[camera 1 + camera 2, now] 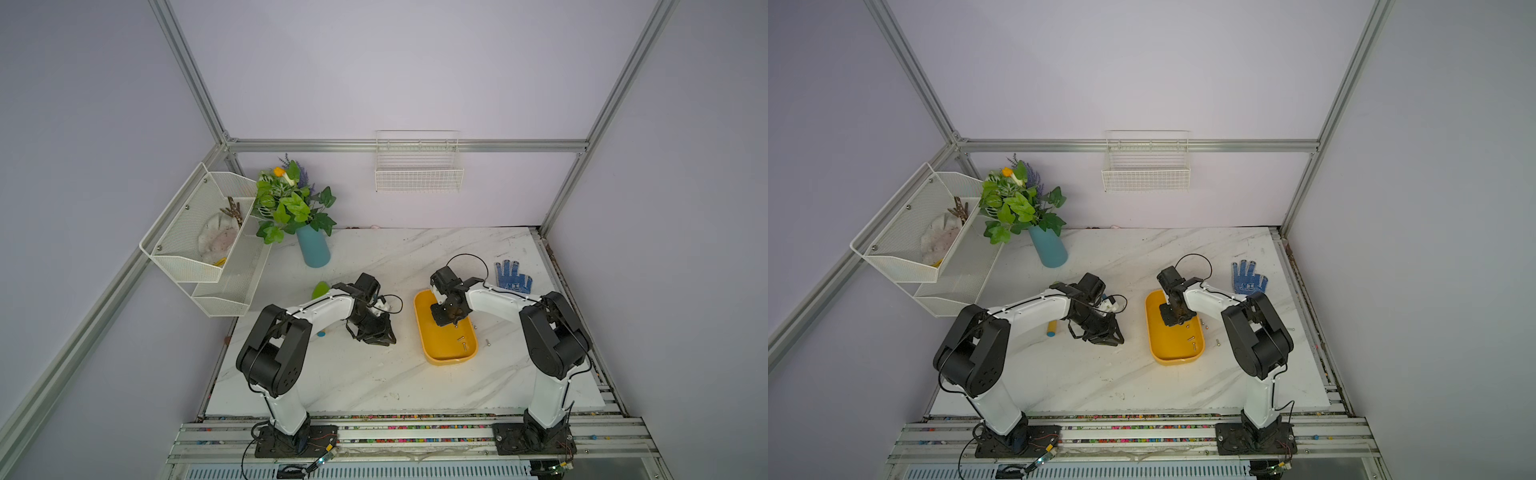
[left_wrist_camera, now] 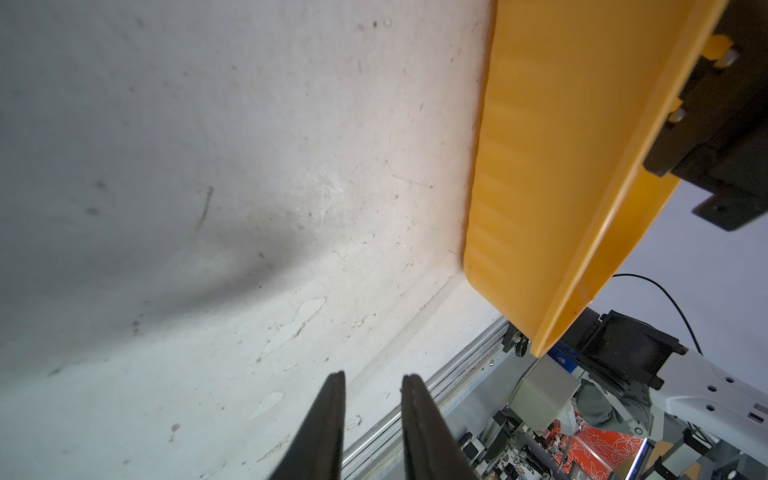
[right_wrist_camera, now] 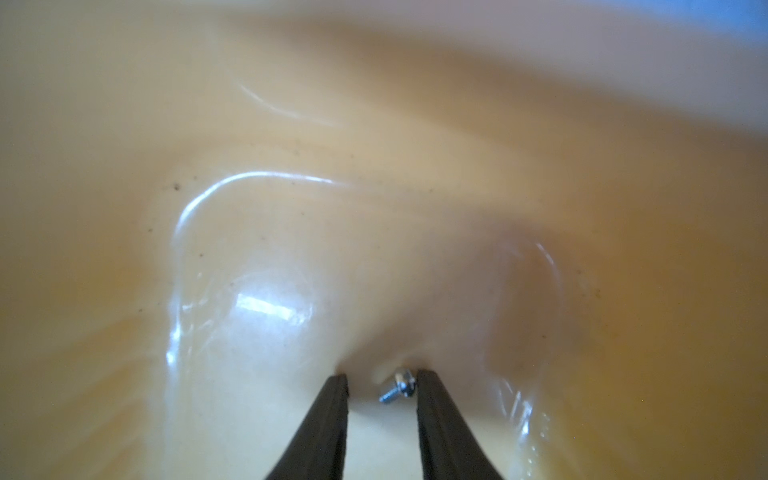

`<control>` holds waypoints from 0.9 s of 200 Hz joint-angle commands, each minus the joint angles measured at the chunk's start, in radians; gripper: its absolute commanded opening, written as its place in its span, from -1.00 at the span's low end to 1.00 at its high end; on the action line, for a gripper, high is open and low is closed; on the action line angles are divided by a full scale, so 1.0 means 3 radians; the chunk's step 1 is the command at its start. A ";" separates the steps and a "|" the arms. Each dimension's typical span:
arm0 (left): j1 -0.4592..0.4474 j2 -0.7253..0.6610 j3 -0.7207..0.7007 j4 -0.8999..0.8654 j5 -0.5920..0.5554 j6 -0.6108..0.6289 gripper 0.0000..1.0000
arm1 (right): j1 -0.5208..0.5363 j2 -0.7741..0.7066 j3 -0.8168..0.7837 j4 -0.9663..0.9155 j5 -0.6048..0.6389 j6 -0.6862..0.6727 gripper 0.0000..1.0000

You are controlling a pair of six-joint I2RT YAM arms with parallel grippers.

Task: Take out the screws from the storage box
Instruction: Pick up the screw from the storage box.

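The yellow-orange storage box (image 1: pixel 446 360) (image 1: pixel 1177 360) lies right of the table's middle. My right gripper (image 1: pixel 443 322) (image 1: pixel 1170 322) reaches down into its far half. In the right wrist view its jaws (image 3: pixel 382 376) are open on the box floor (image 3: pixel 291 249). One small silvery screw (image 3: pixel 397 385) lies between them, its head touching one finger (image 3: pixel 432 399). Two more screws (image 1: pixel 462 341) (image 1: pixel 1192 341) lie in the box's near half. A screw (image 1: pixel 487 342) (image 1: pixel 1217 342) rests on the table just right of the box. My left gripper (image 1: pixel 384 340) (image 1: pixel 1113 341) (image 2: pixel 372 376) hovers left of the box (image 2: pixel 540 166), open and empty.
A blue dotted glove (image 1: pixel 513 276) lies at the back right. A teal vase with a plant (image 1: pixel 313 247) stands back left, beside a white mesh shelf (image 1: pixel 199 237). A wire basket (image 1: pixel 419 170) hangs on the back wall. A yellow cylinder (image 1: pixel 1052 328) lies under my left arm.
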 commanded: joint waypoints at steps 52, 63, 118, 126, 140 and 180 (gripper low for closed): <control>0.0017 -0.0056 0.0107 -0.0083 -0.0023 0.0058 -0.43 | 0.0025 0.0174 -0.0097 0.0077 0.0017 -0.0049 -0.52; 0.0017 -0.0060 0.0109 -0.0088 -0.0024 0.0058 -0.43 | 0.0025 0.0194 -0.0078 0.0073 0.0012 -0.0058 -0.54; 0.0017 -0.0068 0.0109 -0.0112 -0.0027 0.0068 -0.43 | 0.0027 0.0216 -0.0109 0.0064 0.0009 -0.0110 -0.70; 0.0017 -0.0072 0.0110 -0.0114 -0.0033 0.0068 -0.43 | 0.0028 0.0205 -0.0129 0.0070 0.0004 -0.0111 -0.73; 0.0017 -0.0071 0.0111 -0.0121 -0.0033 0.0073 -0.43 | 0.0025 0.0190 -0.0174 0.0106 0.0002 -0.0120 -0.79; 0.0017 -0.0073 0.0134 -0.0141 -0.0032 0.0083 -0.43 | 0.0028 0.0208 -0.0178 0.0111 -0.0030 -0.0141 -0.95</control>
